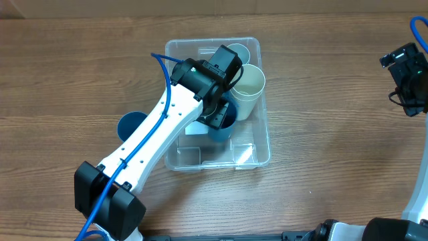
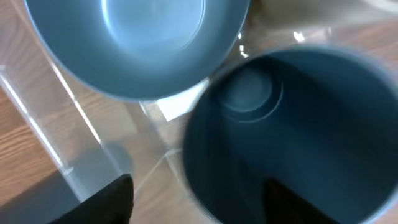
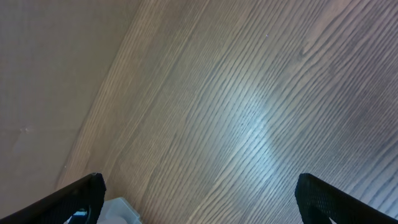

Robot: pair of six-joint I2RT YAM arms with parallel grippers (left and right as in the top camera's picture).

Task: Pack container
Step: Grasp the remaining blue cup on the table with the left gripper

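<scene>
The clear container (image 1: 265,137) stands mid-table. Inside it a dark blue cup (image 1: 224,127) stands upright, a cream cup (image 1: 249,88) stands upright too, and another pale cup (image 1: 239,51) sits at the far end. My left gripper (image 1: 217,115) is open above the container. In the left wrist view the left gripper (image 2: 196,186) is above the rim of the dark blue cup (image 2: 298,124). My right gripper (image 1: 408,84) is open and empty at the far right; in the right wrist view the right gripper (image 3: 199,193) has mostly table beneath it.
A blue cup (image 1: 132,124) sits on the table just outside the container's left wall, partly hidden by my left arm; it also shows in the left wrist view (image 2: 137,43). A corner of the container (image 3: 119,211) shows in the right wrist view.
</scene>
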